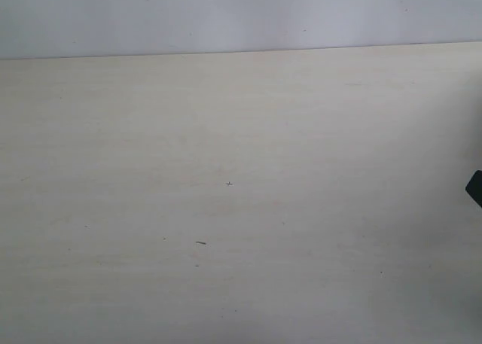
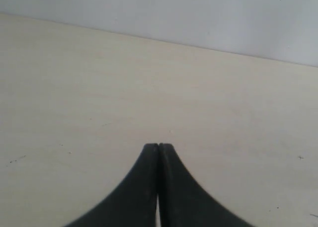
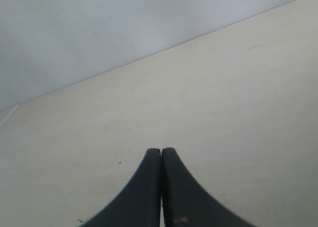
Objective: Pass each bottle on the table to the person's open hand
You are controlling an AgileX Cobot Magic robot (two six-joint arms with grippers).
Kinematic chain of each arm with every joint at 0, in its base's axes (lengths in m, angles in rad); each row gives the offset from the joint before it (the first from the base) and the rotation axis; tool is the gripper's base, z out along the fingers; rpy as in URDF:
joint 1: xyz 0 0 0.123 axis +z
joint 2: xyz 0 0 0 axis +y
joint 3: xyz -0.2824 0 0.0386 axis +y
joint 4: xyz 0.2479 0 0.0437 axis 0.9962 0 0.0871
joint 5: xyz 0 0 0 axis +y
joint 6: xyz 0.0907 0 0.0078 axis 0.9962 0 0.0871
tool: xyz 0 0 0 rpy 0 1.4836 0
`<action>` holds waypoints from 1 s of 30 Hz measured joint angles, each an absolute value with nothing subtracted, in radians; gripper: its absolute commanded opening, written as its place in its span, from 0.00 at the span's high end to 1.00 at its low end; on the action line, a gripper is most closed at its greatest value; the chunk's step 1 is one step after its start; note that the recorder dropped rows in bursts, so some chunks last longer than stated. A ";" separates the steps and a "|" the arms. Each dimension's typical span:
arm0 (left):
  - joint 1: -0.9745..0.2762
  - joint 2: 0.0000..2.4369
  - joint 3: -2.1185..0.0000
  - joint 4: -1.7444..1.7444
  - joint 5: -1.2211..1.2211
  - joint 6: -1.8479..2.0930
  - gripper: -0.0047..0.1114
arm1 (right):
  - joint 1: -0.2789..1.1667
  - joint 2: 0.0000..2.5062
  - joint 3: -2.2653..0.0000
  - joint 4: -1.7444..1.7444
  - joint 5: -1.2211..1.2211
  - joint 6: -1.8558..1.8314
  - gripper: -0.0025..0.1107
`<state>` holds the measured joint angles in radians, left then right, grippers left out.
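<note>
Across the exterior view, the pale beige worktop (image 1: 241,133) ran from the near edge to its far edge, where it met a plain grey-white wall (image 1: 241,13). Left gripper (image 2: 158,146): hung over bare worktop, black jaws pressed tip to tip, nothing between them. Right gripper (image 3: 161,150): likewise over bare worktop, jaws closed flat against each other, gripping nothing. A small dark shape (image 1: 474,187) cut into the exterior view at the right edge; what it was could not be told. Surface marks noted: a short dark sliver (image 1: 200,243) near centre on the near side, and a tiny cross mark (image 1: 229,184) just beyond it.
</note>
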<state>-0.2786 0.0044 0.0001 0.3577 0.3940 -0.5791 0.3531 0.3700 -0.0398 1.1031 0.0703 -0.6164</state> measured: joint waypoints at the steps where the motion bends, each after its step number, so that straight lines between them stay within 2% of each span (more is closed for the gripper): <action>1: -0.279 0.004 0.000 0.358 0.396 -0.579 0.96 | 0.353 0.370 -0.040 1.103 0.070 -0.616 0.98; 24: -0.279 0.004 0.000 0.361 0.402 -0.579 0.96 | 0.353 0.370 -0.040 1.103 0.070 -0.616 0.98; 30: -0.279 0.004 0.000 0.361 0.402 -0.579 0.96 | 0.343 0.355 -0.040 1.038 0.011 -0.753 0.98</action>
